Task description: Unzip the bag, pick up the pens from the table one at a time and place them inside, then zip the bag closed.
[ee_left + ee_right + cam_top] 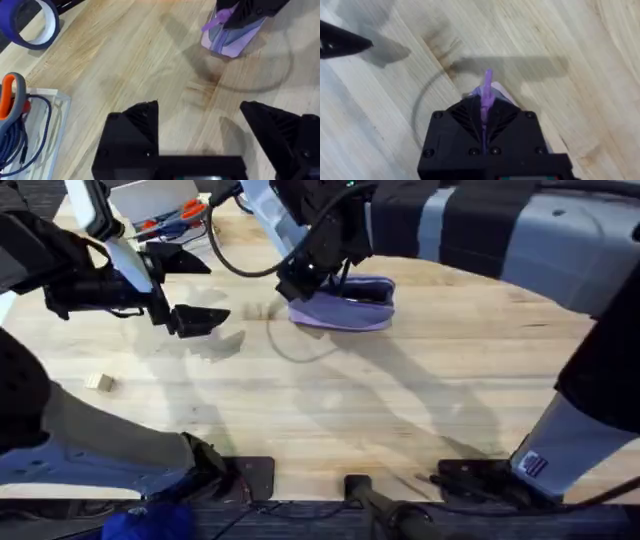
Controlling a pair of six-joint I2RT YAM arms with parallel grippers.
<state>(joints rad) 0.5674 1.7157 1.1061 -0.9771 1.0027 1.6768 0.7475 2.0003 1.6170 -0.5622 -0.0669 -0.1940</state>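
Note:
The lavender bag lies on the table at the middle back, its dark top edge facing up. My right gripper reaches across to the bag's left end. In the right wrist view, the right gripper is shut on a thin purple zipper pull that sticks out between its fingers. To the left of the bag, my left gripper hovers over bare wood. It is open with nothing between its fingers, and the bag lies ahead of it. The pens are out of view.
A clear tray at the back left holds orange-handled scissors and a coiled cable. A roll of blue tape lies beside it. A small wooden block sits at the left. Bare wood spreads in front of the bag.

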